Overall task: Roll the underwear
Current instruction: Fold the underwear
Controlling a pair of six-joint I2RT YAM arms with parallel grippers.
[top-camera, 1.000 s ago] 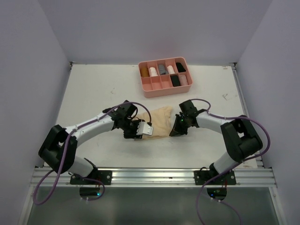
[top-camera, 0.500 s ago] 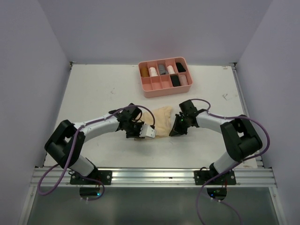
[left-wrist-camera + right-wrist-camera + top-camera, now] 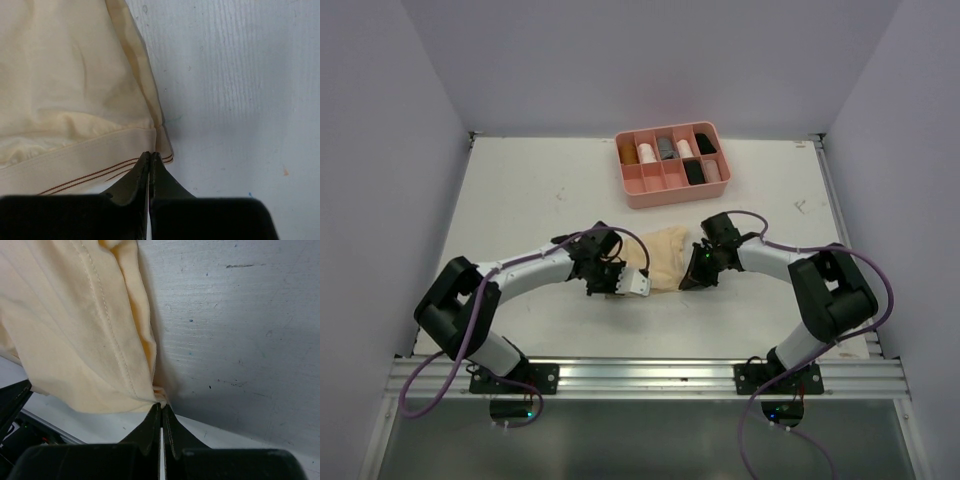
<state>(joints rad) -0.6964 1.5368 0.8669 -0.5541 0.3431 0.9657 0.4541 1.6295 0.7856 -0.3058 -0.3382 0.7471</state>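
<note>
The pale tan underwear (image 3: 665, 255) lies flat on the white table between my two arms. In the left wrist view its striped waistband (image 3: 75, 167) runs along the bottom, and my left gripper (image 3: 150, 156) is shut with its tips pinched on the waistband's corner. My right gripper (image 3: 161, 407) is shut on the opposite edge of the underwear (image 3: 75, 330), where the cloth bunches into a small fold at the tips. Seen from above, the left gripper (image 3: 638, 280) is at the cloth's near left corner and the right gripper (image 3: 687, 280) at its near right side.
A pink divided tray (image 3: 672, 192) stands at the back of the table, behind the cloth, with several rolled garments in its compartments. Purple walls close in the table on the left, back and right.
My left gripper moved down onto the underwear's waistband corner and its jaws closed there. The right gripper stayed shut on the cloth and barely moved.
</note>
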